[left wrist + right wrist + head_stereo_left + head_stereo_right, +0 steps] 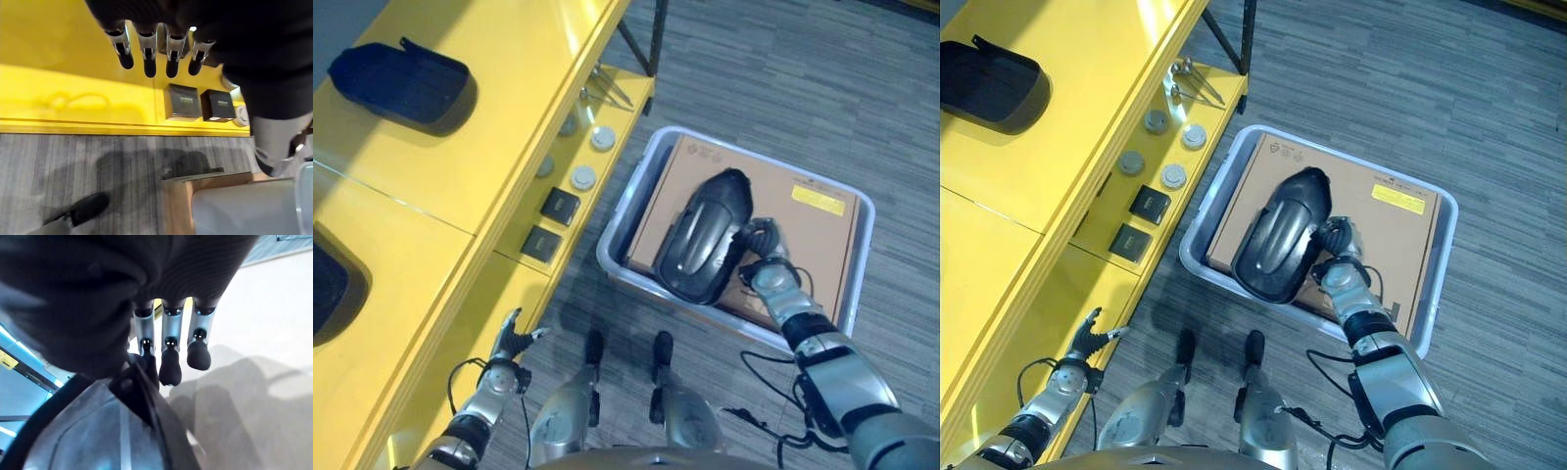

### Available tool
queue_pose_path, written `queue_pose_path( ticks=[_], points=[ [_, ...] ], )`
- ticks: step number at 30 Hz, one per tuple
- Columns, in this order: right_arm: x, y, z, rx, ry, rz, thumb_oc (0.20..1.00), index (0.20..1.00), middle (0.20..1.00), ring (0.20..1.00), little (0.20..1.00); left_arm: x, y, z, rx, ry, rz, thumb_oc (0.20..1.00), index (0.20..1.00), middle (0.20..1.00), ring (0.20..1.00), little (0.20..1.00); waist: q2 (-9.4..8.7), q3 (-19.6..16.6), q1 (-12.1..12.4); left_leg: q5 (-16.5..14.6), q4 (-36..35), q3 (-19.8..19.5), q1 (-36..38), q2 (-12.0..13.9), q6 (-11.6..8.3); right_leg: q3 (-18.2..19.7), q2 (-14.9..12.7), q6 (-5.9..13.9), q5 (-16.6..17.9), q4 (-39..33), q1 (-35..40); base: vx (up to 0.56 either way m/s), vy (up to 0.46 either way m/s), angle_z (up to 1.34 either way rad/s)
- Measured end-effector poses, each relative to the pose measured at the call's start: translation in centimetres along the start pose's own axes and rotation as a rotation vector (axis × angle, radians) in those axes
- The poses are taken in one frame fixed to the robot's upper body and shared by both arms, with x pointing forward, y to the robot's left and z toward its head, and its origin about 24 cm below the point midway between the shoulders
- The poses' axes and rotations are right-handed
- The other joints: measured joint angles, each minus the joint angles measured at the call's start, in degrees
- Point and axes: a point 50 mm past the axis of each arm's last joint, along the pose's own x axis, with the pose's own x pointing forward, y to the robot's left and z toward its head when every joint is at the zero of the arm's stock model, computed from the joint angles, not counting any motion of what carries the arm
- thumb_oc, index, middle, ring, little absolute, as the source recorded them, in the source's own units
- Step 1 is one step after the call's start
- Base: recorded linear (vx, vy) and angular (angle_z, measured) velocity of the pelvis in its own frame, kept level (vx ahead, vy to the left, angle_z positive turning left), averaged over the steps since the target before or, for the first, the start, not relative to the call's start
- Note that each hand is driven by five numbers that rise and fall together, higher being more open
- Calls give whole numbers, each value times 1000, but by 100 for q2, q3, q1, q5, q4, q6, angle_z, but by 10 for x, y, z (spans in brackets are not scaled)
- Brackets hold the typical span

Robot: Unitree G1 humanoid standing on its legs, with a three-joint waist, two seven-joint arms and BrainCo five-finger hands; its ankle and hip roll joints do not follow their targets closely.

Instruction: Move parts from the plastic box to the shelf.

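Observation:
A long black moulded part (705,240) lies tilted over the brown cardboard (803,225) in the grey plastic box (862,211), its near end over the box's front rim. My right hand (766,257) is at the part's right edge, fingers (168,357) past its rim, curled on the part (98,431). The yellow shelf (460,147) runs along the left. A similar black part (401,83) rests on its top. My left hand (509,343) hangs open by the shelf's low front, fingers (146,54) straight and holding nothing.
On the lower shelf lie two small black boxes (560,206) (540,243), several round discs (583,177) and metal tools (607,86). Another dark part (328,284) shows at the shelf top's left edge. Grey floor surrounds the box.

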Motion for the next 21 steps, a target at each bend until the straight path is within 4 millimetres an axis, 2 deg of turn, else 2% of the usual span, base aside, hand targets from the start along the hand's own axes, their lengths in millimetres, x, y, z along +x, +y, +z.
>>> queue_pose_path(
  ticks=[1,3,6,8,10,11,13,15,16,17,18,19,21],
  points=[
    [-4,-11,6,32,-56,-30,200,200,200,200,200,-2,3,9,-23,-49,5,1000,1000,1000,1000,1000,5,-58,-15,10,-4,10,128,3,43,-2,2,-3,-8,-1,118,69,-37,-8],
    [-4,-14,7,34,-70,-37,200,200,200,200,200,-1,5,23,-46,-103,7,1000,1000,1000,1000,1000,-3,-252,-94,-71,-34,28,224,8,11,23,9,1,-42,-2,213,63,-38,-9],
    [-7,-24,7,12,-102,-54,200,200,200,200,200,0,8,54,-99,-230,-15,1000,1000,1000,1000,1000,-19,-586,-140,-159,-35,97,372,28,47,101,30,-4,-119,-5,359,58,-48,-11],
    [-7,-27,12,-19,-139,-61,200,200,200,200,200,1,10,69,-133,-280,-25,1000,1000,1000,1000,1000,-23,-620,-212,-173,-35,112,509,42,51,110,46,-9,-120,-11,452,30,-32,-5],
    [-9,-34,19,-55,-200,-71,200,200,200,200,200,-1,10,93,-179,-373,-51,1000,1000,1000,1000,1000,-37,-798,-242,-207,-36,138,566,66,55,124,66,-24,-150,-22,500,50,-56,-7],
    [-10,-34,22,-55,-214,-71,200,200,200,200,200,-1,9,97,-179,-386,-62,1000,1000,1000,1000,1000,-48,-852,-269,-210,-35,138,578,74,47,127,76,-28,-152,-27,509,27,-61,-4],
    [-15,-42,34,-137,-308,-60,200,200,200,200,200,-1,5,119,-167,-451,-137,1000,1000,1000,1000,1000,-53,-879,-313,-151,-33,133,687,88,48,122,93,-52,-139,0,627,2,-18,1],
    [-17,-41,42,-126,-347,-62,200,200,200,200,200,0,1,133,-158,-496,-172,1000,1000,1000,1000,1000,-87,-944,-385,-179,-34,155,823,107,45,126,105,-44,-170,-9,751,11,-16,-5],
    [-20,-31,39,-108,-332,-32,200,200,200,200,200,1,-4,141,-153,-511,-193,1000,1000,1000,1000,1000,-137,-1058,-417,-219,-36,173,832,117,32,144,116,-40,-204,-28,777,12,-31,-12],
    [-21,-27,36,-114,-321,-3,645,645,645,645,645,1,-6,142,-158,-512,-201,1000,1000,1000,1000,1000,-158,-1079,-437,-277,-37,185,831,120,39,165,120,-37,-241,-32,779,9,-23,-11],
    [-22,-23,35,-122,-317,16,1000,1000,1000,1000,1000,0,-8,142,-162,-511,-207,1000,1000,1000,1000,1000,-165,-1084,-467,-289,-36,192,835,120,20,184,121,-40,-239,-31,775,4,-13,-9],
    [-23,-19,32,-124,-305,27,1000,1000,1000,1000,1000,1,-11,140,-165,-500,-212,1000,1000,1000,1000,1000,-171,-1091,-478,-288,-36,210,839,120,21,219,123,-42,-238,-27,772,5,-7,-11],
    [-26,5,11,-123,-189,80,1000,1000,1000,1000,1000,-1,-24,125,-142,-439,-248,1000,1000,1000,1000,1000,-173,-1132,-458,-294,-36,264,843,128,30,254,132,-46,-238,-24,754,5,6,-11]
  ],
)
